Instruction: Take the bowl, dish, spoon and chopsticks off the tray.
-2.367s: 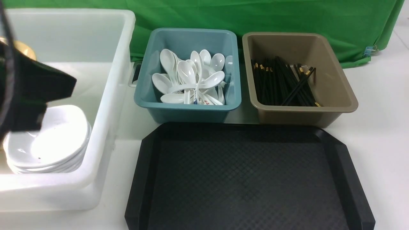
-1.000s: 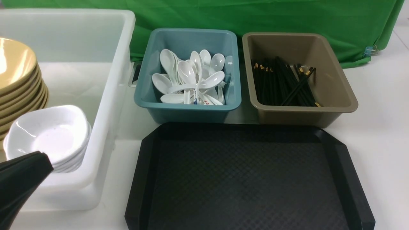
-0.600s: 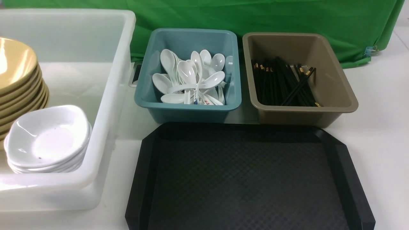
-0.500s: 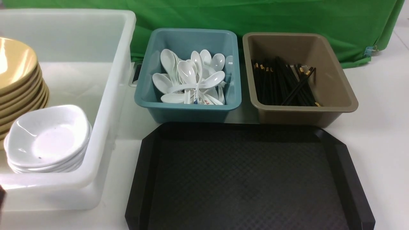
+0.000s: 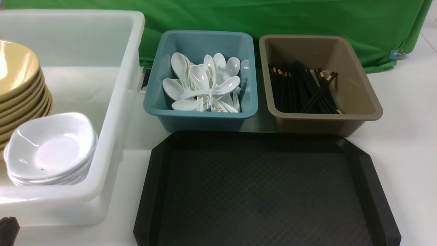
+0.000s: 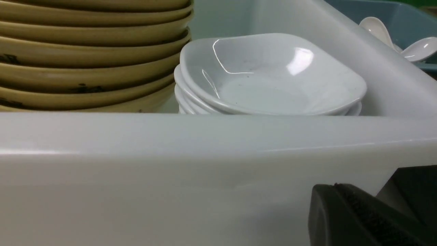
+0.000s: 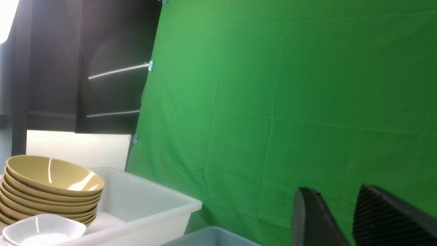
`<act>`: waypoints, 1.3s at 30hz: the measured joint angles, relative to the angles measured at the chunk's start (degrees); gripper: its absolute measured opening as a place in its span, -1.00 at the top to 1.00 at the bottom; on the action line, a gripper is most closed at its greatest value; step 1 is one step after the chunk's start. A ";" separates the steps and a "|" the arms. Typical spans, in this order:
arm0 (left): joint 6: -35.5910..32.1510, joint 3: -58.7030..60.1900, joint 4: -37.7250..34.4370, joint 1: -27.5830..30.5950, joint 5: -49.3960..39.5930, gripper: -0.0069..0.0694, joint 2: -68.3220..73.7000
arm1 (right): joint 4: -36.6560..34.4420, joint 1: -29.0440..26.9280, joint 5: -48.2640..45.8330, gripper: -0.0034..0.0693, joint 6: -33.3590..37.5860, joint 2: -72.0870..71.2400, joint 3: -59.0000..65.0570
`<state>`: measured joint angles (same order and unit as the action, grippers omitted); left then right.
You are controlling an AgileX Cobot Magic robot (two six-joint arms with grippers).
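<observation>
Fingers: left gripper [image 6: 372, 218] clenched on nothing, low outside the white bin's [image 5: 112, 112] near wall. Right gripper [image 7: 344, 218] held high against the green backdrop [image 7: 290, 85], pads slightly parted, nothing between them.

Tray [image 5: 153, 191] bare, at 6 o'clock of the table. Clearing looks done: bowl [image 5: 15, 65] tops its yellow stack at 9 o'clock; white dishes [image 5: 51, 147] stacked beside it. Spoons [image 5: 201, 82] in the teal bin [image 5: 201, 118], chopsticks [image 5: 304, 90] in the brown bin [image 5: 324, 119], around 12. All well apart from both grippers.
</observation>
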<state>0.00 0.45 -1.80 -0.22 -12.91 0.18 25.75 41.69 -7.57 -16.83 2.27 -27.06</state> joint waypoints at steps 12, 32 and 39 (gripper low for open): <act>0.00 0.00 0.00 0.00 0.00 0.81 -0.04 | 0.00 0.00 0.05 0.30 0.00 0.00 0.00; 0.00 0.00 0.00 0.00 0.00 0.81 -0.11 | -24.66 -2.17 -0.44 0.25 20.87 -0.27 1.57; 0.00 0.00 0.00 0.00 0.00 0.81 -0.11 | -24.71 -28.11 -2.72 0.25 24.67 -0.88 15.54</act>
<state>0.00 0.45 -1.80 -0.22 -12.91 0.07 1.04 13.58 -10.29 7.84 1.39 -11.52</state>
